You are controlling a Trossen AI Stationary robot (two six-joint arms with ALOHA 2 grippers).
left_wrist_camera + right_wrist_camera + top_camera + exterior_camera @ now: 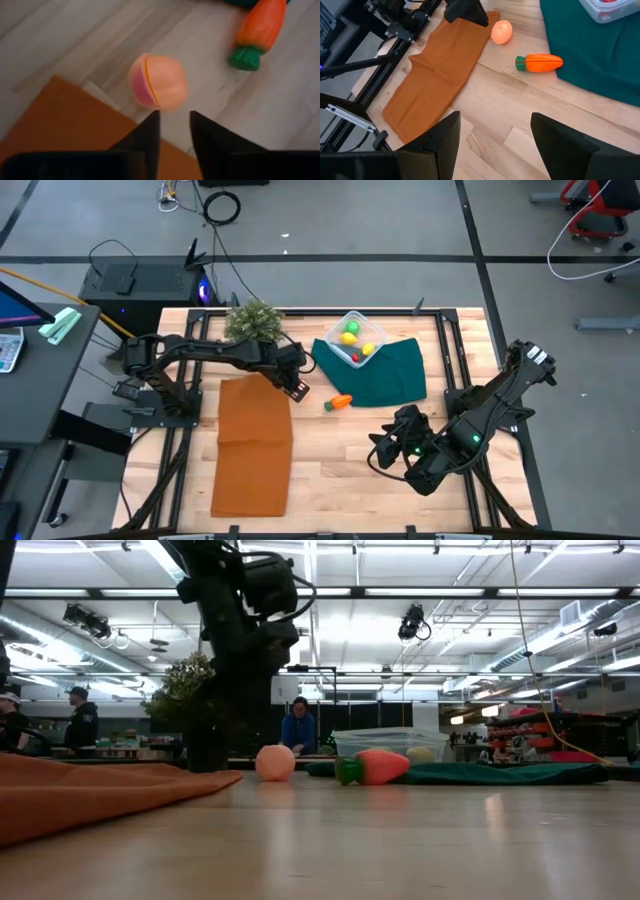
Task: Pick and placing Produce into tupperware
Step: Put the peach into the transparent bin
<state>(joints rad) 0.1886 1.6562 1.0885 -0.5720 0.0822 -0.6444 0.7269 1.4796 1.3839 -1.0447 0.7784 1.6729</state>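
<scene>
I see my right gripper (pixel 385 452) parked low in the frame's lower right, fingers (pixel 445 137) half open over bare table (pixel 330 470); open boards run from it up toward the middle. Left of that, the orange cloth (pixel 252 442) fills the lower centre-left, its upper right corner edge near the peach ball (pixel 157 81). My left gripper (pixel 174 127) hangs just above that corner, fingers slightly apart and holding nothing, the ball just beyond their tips. The carrot (pixel 339 402) lies centre frame, just off the near edge of the green cloth (pixel 395 375). Farther up, the tupperware (pixel 354 340) sits on that cloth's far edge, holding lemons (pixel 368 349), a green ball (pixel 352 327) and a strawberry (pixel 356 358). The potted plant (pixel 252 320) stands upper centre-left.
</scene>
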